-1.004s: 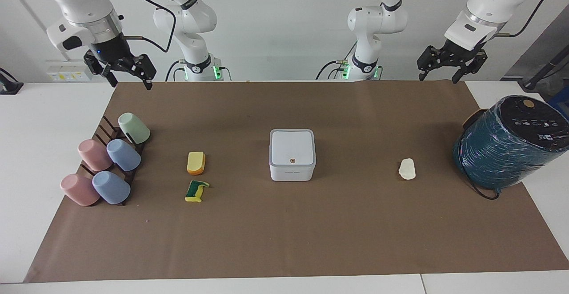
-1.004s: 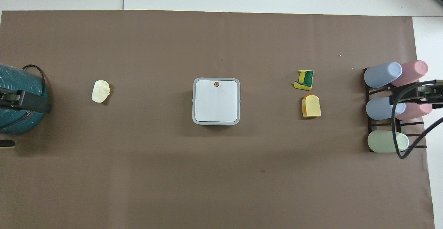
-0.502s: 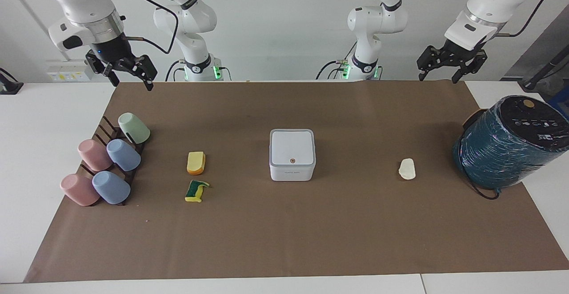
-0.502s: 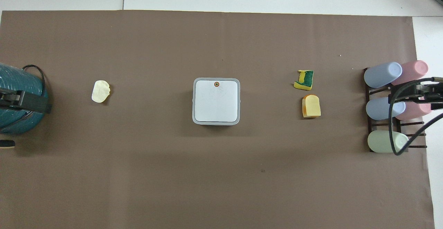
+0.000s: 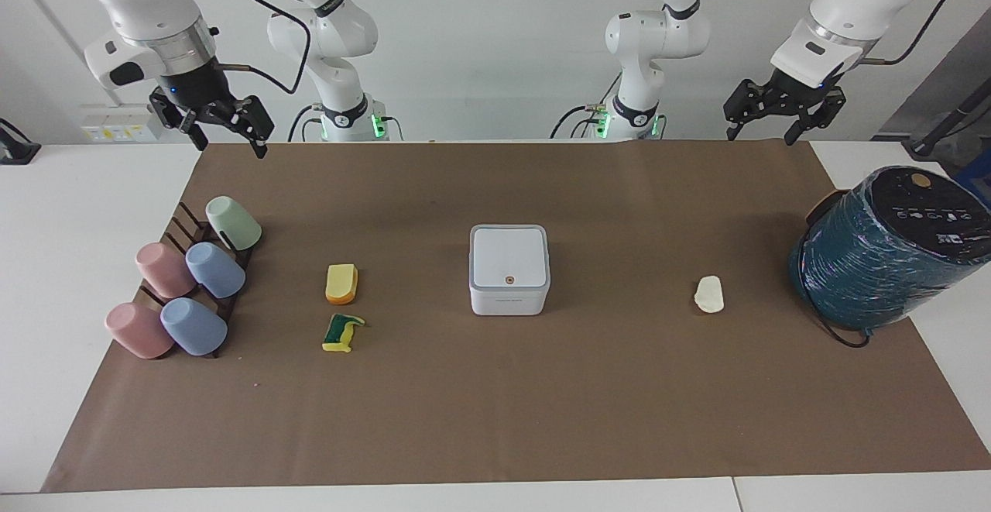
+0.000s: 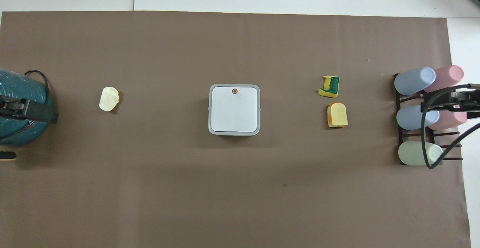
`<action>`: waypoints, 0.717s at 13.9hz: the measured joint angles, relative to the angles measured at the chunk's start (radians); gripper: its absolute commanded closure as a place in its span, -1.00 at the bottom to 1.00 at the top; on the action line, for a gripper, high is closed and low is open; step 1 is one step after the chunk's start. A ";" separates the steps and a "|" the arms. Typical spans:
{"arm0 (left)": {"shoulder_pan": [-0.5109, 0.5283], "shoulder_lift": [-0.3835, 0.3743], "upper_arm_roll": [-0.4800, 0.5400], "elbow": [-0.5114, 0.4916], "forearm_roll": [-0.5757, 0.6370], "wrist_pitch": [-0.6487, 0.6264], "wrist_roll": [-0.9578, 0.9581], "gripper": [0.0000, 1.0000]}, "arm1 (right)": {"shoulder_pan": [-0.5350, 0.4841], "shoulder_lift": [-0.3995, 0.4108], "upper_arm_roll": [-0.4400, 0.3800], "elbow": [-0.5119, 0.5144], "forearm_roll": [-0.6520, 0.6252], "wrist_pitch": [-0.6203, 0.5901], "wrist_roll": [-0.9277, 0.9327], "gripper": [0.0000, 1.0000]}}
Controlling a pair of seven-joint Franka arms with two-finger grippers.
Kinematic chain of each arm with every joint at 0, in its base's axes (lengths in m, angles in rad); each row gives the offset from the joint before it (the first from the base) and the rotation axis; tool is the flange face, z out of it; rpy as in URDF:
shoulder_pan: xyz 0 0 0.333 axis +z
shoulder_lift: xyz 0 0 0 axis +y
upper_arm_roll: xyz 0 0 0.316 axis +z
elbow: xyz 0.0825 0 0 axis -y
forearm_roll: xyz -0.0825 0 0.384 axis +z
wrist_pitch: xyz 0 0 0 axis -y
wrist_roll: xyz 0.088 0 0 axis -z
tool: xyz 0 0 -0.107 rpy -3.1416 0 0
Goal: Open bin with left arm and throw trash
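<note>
At the upper left of the facing view, the right gripper (image 5: 224,139) hangs in the air over the brown paper mat's (image 5: 495,419) edge nearest the robots, jaws spread wide and holding nothing. Below it in the frame a dark wooden rack (image 5: 180,227) carries five pastel plastic cups (image 5: 214,269) lying tilted. Moving rightward, the yellow-orange soft block (image 5: 341,283) lies just beside the green-and-yellow sponge (image 5: 341,332). At mid-frame sits the small white square bin (image 5: 509,269), its grey-rimmed lid shut and its small orange round button (image 5: 509,280) on the lid's side farthest from the robots. Further right lies the white oval lump (image 5: 708,294), then the big teal wrapped cylinder (image 5: 886,249) at the mat's corner. At the upper right the left gripper (image 5: 760,129) hangs over the mat's edge, also wide open and empty.

Only the facing view shows both arms and their open jaws; the overhead view catches just dark gripper parts at its side edges, yet shows the lid's full square top.
</note>
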 measured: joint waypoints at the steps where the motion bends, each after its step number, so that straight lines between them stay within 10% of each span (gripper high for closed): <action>1: 0.000 0.000 -0.003 0.000 0.000 0.001 0.000 -1.00 | 0.000 0.000 -0.001 0.000 0.000 0.001 -0.007 -1.00; 10: -0.070 -0.001 -0.028 -0.038 -0.090 0.140 -0.044 -1.00 | 0.051 0.000 -0.072 -0.001 -0.001 0.009 -0.027 -1.00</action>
